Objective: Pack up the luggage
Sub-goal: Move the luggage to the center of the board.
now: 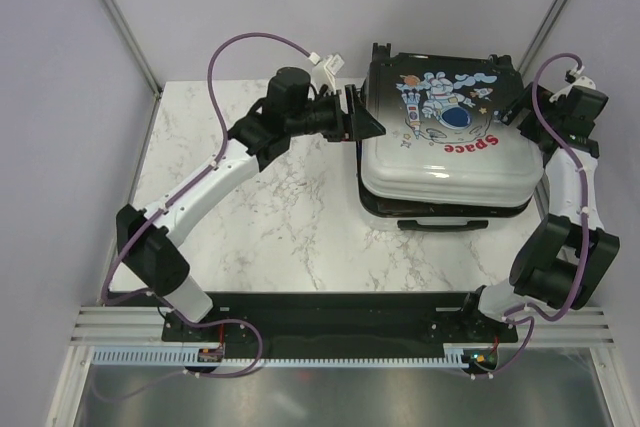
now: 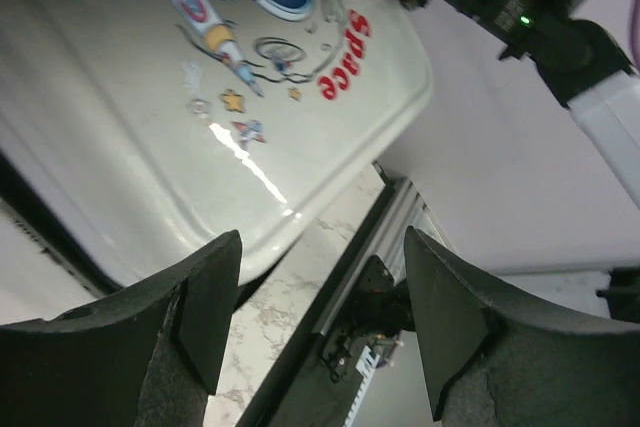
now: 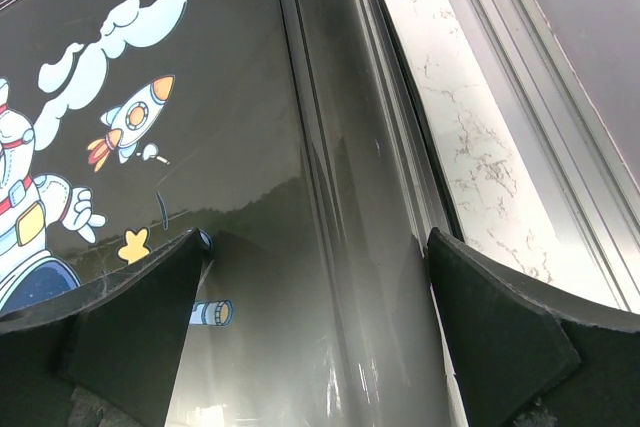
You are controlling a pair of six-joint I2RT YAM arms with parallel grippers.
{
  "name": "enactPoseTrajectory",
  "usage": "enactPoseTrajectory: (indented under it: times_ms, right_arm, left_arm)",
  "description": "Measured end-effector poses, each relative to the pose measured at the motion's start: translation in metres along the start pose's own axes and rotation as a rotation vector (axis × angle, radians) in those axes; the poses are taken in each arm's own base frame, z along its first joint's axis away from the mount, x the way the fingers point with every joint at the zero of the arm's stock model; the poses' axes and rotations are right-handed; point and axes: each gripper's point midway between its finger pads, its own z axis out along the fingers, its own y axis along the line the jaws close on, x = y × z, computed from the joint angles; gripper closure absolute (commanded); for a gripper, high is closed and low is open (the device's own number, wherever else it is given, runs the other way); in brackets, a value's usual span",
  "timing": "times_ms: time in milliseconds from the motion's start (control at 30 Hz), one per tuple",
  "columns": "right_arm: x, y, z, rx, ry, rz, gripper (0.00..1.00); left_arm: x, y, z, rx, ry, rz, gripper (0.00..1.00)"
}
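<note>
Across the far right of the counter (image 1: 270, 217), the luggage (image 1: 450, 137) lies flat between both arms, its lid down but gaping along the near edge.

The left fingers (image 2: 195, 307) stand well apart and hold nothing, just beside the shell's left edge, so the lid lies to their right. The wheels point to the far side. The right fingers (image 3: 130, 317) are spread as wide as they go and straddle the far-right rim without clamping it. Both arms seem equally near. The contents, hinge and zip are hidden.
</note>
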Motion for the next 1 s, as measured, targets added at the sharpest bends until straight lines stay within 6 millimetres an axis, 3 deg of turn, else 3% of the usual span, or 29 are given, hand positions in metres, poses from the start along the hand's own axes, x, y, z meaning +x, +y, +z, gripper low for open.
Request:
enactPoseTrajectory:
  times_ms: [100, 233, 467, 600, 700, 1000]
  right_arm:
    - [0.001, 0.001, 0.001, -0.002, 0.006, -0.007, 0.02]
    - [0.001, 0.008, 0.005, -0.001, 0.009, -0.027, 0.02]
    - [0.004, 0.043, 0.025, -0.05, -0.007, -0.063, 0.02]
    - [0.005, 0.057, 0.033, -0.071, -0.012, -0.076, 0.02]
    - [0.007, 0.064, 0.036, -0.08, -0.011, -0.084, 0.02]
    - [0.008, 0.094, 0.057, -0.09, -0.014, -0.122, 0.02]
  left_arm:
    - [-0.004, 0.028, 0.005, -0.069, -0.011, -0.028, 0.27]
    - [0.004, 0.06, 0.018, -0.14, 0.015, -0.063, 0.27]
    - [0.012, 0.105, 0.021, -0.242, 0.037, -0.096, 0.27]
    - [0.014, 0.121, 0.018, -0.278, 0.033, -0.093, 0.27]
    - [0.028, 0.133, 0.017, -0.302, 0.058, -0.106, 0.28]
    - [0.028, 0.14, 0.005, -0.311, 0.023, -0.103, 0.28]
